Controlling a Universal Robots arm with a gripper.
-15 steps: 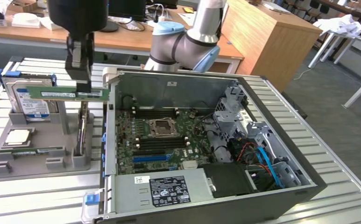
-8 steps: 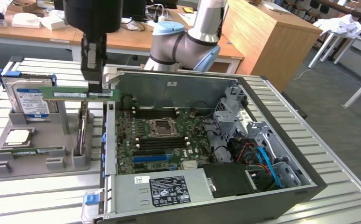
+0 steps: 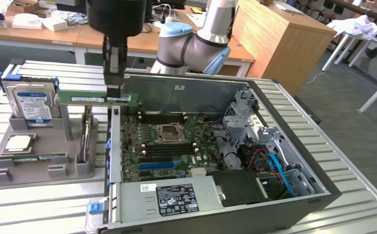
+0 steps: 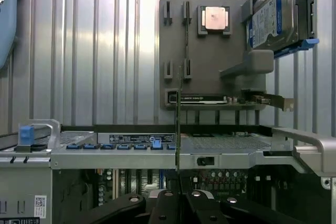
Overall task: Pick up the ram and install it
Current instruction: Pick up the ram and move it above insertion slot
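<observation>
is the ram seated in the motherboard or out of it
Out: the gripper holds the ram level in the air, up off the motherboard.

Pretty clearly a robotics lab, not anyone's home. There's a silver-and-pale-blue jointed robot arm [image 3: 198, 44] behind a ribbed aluminium worktable [image 3: 38, 204]. On the table sit a dark metal desktop computer case with its side off [image 3: 175, 92] and a grey plastic parts fixture [image 3: 29, 170]. Cluttered light-wood desks [image 3: 45, 36] and grey office carpet [image 3: 344, 122] in the background.
</observation>
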